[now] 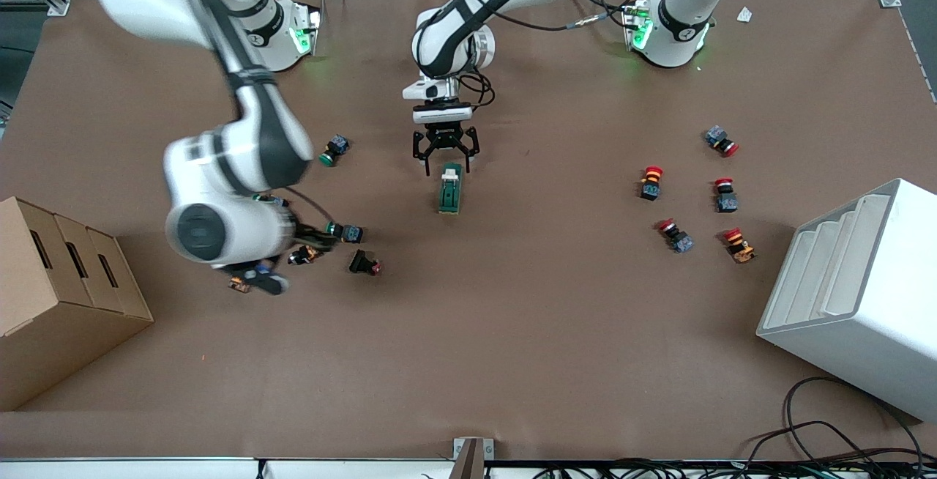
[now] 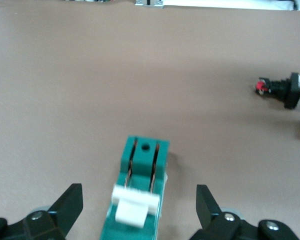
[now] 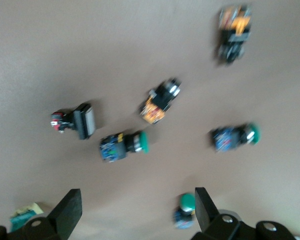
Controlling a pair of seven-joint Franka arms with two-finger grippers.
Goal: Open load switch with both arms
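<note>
The load switch [image 1: 449,188], a dark green block with a white lever piece, lies mid-table. My left gripper [image 1: 445,162] hangs open just above the switch's end nearest the robot bases. In the left wrist view the load switch [image 2: 140,195] lies between the spread fingers [image 2: 70,205], which do not touch it, and the left gripper [image 2: 139,207] holds nothing. My right gripper [image 1: 262,280] is blurred and hovers over a cluster of push buttons [image 1: 350,233] toward the right arm's end. The right gripper [image 3: 137,215] is open and empty above the green-capped buttons [image 3: 122,145].
A cardboard box [image 1: 58,296] stands at the right arm's end of the table. A white stepped rack [image 1: 856,296] stands at the left arm's end, with several red-capped push buttons [image 1: 651,182] beside it. Cables [image 1: 842,435] lie at the table's front edge.
</note>
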